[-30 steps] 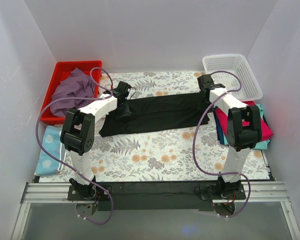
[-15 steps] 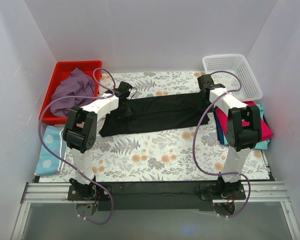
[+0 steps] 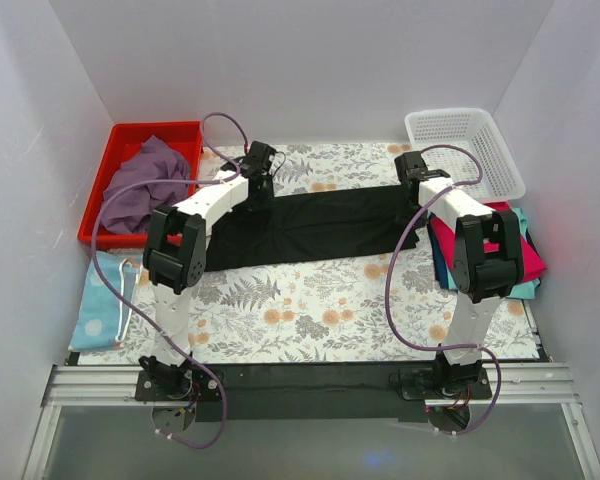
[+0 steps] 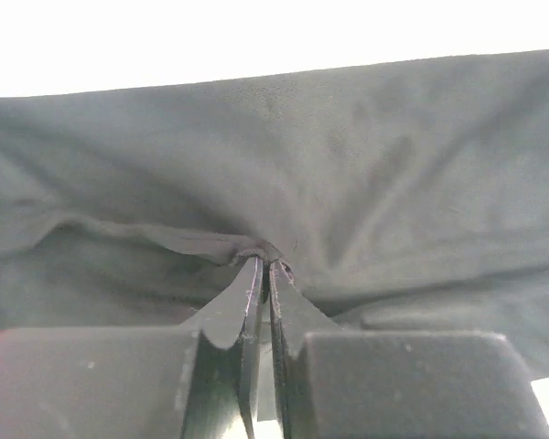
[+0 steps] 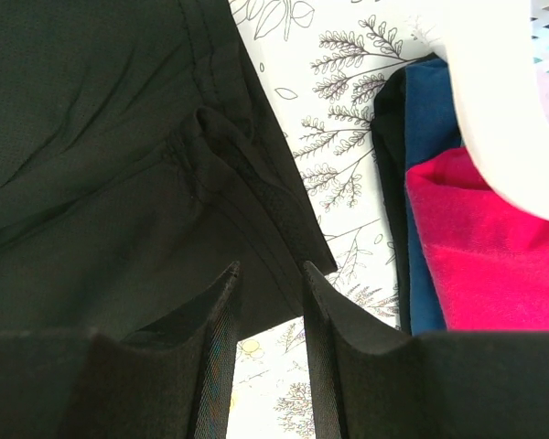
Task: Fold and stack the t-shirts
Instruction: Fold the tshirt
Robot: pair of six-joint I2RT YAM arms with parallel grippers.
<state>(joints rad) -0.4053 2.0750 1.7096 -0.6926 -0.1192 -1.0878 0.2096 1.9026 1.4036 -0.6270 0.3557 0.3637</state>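
Left gripper (image 4: 263, 267) has shifted toward the far edge of the black t-shirt (image 3: 310, 228) and is clamped shut on a fold, likely to lift it for folding. Right gripper (image 5: 267, 274) sits half open over the shirt's right end; can't tell any grip. Shirt lies spread across the floral table cover (image 3: 310, 310), with white walls around.

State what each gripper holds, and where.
Left gripper pinches a fold of the black t-shirt near its left end; right gripper, open, holds nothing.
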